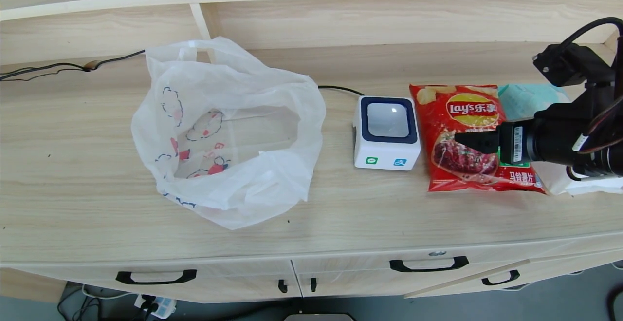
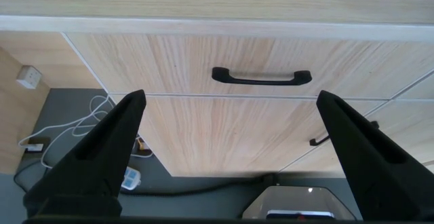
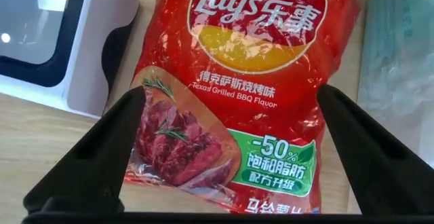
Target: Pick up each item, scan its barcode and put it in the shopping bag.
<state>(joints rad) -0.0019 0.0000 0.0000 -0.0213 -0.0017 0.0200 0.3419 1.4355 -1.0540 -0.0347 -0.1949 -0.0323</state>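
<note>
Our right gripper [image 3: 230,96] hovers, spread wide, over the chip bag [image 1: 467,116], which lies flat at 3 o'clock of the scanner [image 1: 388,131] for an easy grasp, we judge, while the shopping bag [image 1: 292,92] gapes at 9 o'clock and our left gripper [image 2: 230,100] hangs released.

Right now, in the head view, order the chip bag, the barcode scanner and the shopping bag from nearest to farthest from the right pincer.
1. The chip bag, on the right side of the counter; the right pincer is over it.
2. The barcode scanner, just left of the chip bag, mid-counter.
3. The shopping bag, farthest, on the counter's left half, mouth open.
</note>
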